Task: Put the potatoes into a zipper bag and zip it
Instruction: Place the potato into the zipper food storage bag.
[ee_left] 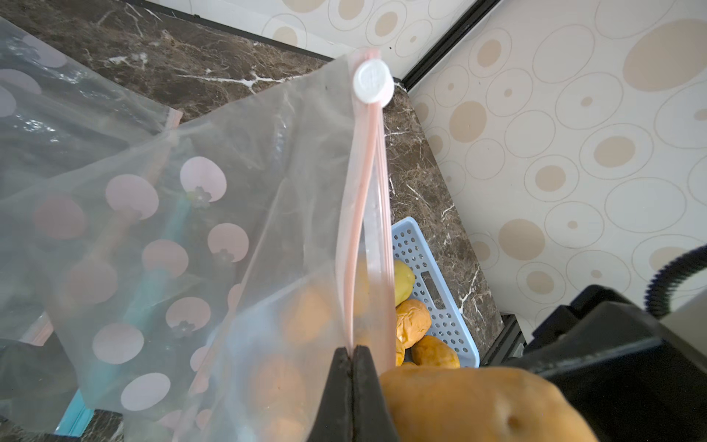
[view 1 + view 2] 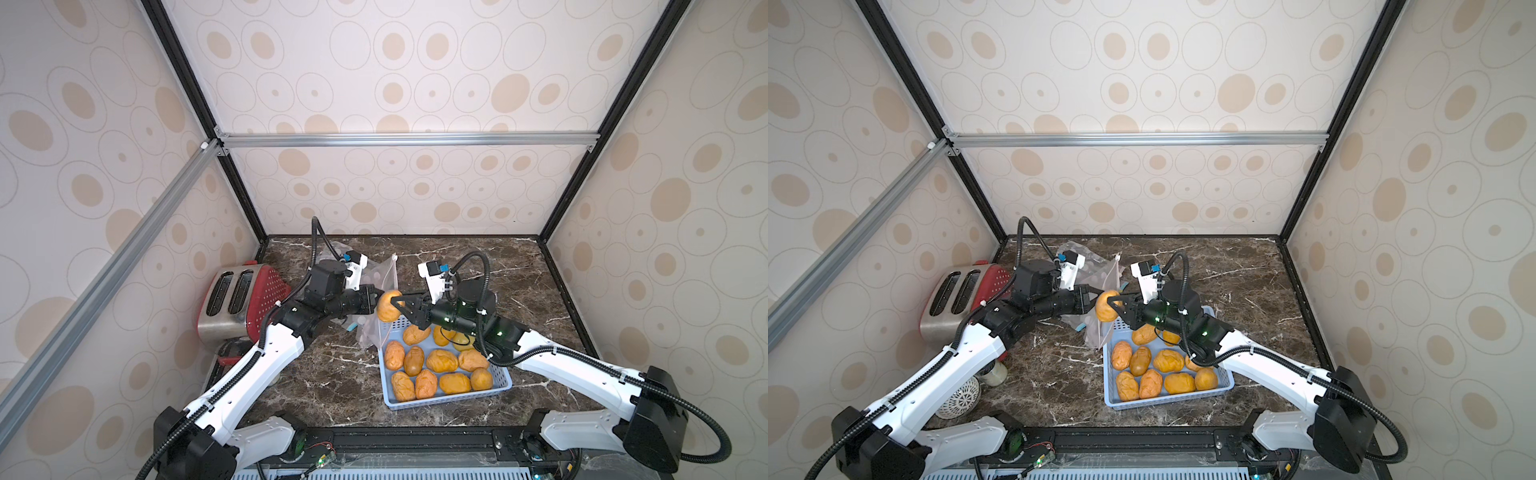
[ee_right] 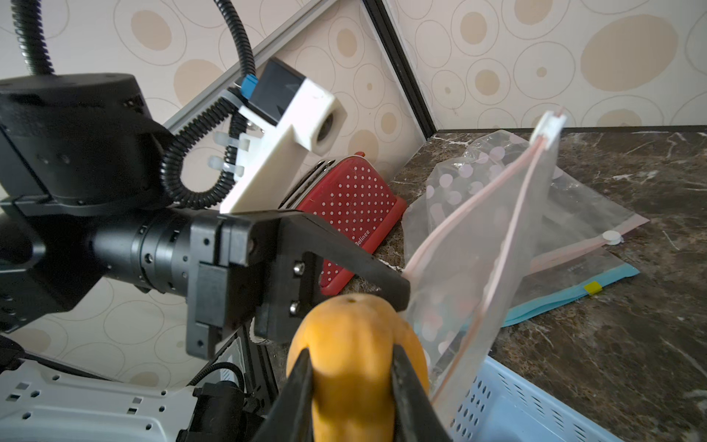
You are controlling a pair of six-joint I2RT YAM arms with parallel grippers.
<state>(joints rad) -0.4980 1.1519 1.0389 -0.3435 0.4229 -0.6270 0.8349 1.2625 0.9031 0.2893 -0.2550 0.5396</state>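
Potato cropped beside zipper bag

Counts on the tabletop
Twelve potatoes, eleven in one basket; at least three zipper bags; one toaster at nine o'clock.

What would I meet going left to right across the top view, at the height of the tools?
Red toaster → left tool, shut on the zipper bag → potato, gripped by the right tool. The basket overlaps these, so I left it out.
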